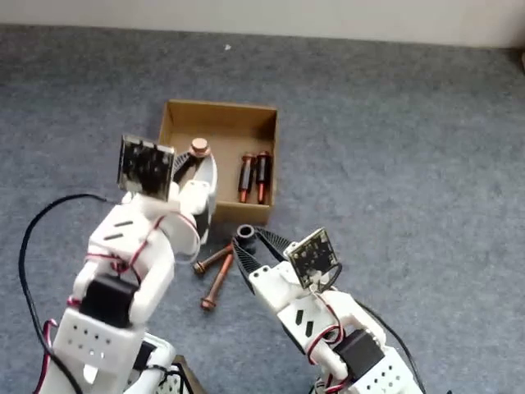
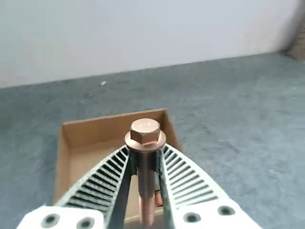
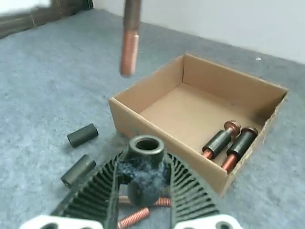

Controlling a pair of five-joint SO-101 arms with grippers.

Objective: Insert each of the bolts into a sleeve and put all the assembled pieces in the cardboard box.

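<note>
High view showed the left jaws clamped on 1 bolt point(image 1: 199, 148) over the box point(image 1: 228, 135), right jaws clamped on 1 sleeve point(image 1: 244, 237).

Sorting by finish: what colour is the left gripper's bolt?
The bolt is copper-coloured, clearest in left wrist view.

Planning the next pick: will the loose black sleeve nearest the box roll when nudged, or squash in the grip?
Likely rolls if pushed sideways: the loose sleeve is a smooth cylinder lying on its side. The grey carpet probably damps it quickly. Seems rigid: the held sleeve in the right gripper shows no squash.
</note>
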